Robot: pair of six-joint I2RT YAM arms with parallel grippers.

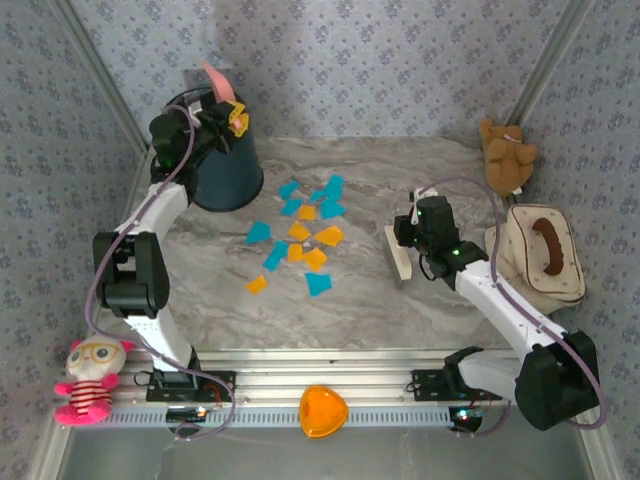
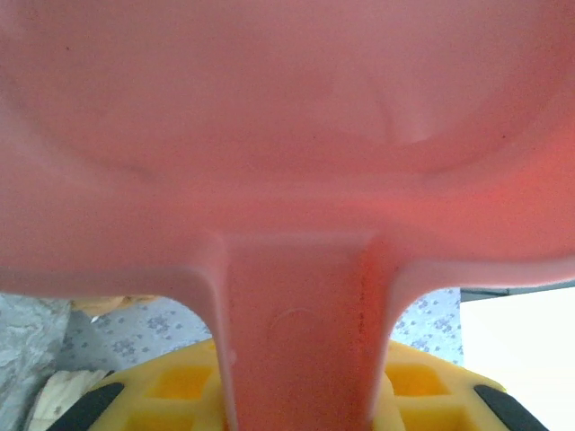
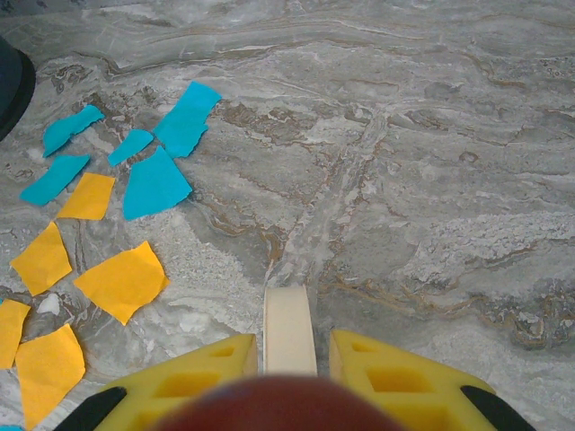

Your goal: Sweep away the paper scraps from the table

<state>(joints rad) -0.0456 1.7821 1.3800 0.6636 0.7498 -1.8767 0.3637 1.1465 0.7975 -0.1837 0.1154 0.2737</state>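
Several cyan-blue and orange-yellow paper scraps point(image 1: 300, 235) lie scattered on the middle of the marble table point(image 1: 380, 190); in the right wrist view the scraps point(image 3: 117, 278) lie at the left on the table point(image 3: 431, 180). My left gripper point(image 1: 232, 115) is shut on the handle of a pink dustpan point(image 1: 218, 80), held up over a dark bin point(image 1: 225, 170). Up close, the dustpan point(image 2: 287, 135) spreads across the view above the gripper point(image 2: 301, 377). My right gripper point(image 1: 408, 240) is shut on a cream brush point(image 1: 398, 258) to the right of the scraps, its handle point(image 3: 288, 328) between the yellow fingers point(image 3: 202, 368).
The bin's edge point(image 3: 11, 81) shows at the far left. A teddy bear point(image 1: 507, 155) and a cream bag point(image 1: 540, 255) sit at the right edge. A pink doll point(image 1: 88, 375) and an orange heart-shaped dish point(image 1: 323, 410) rest by the near aluminium rail point(image 1: 300, 375).
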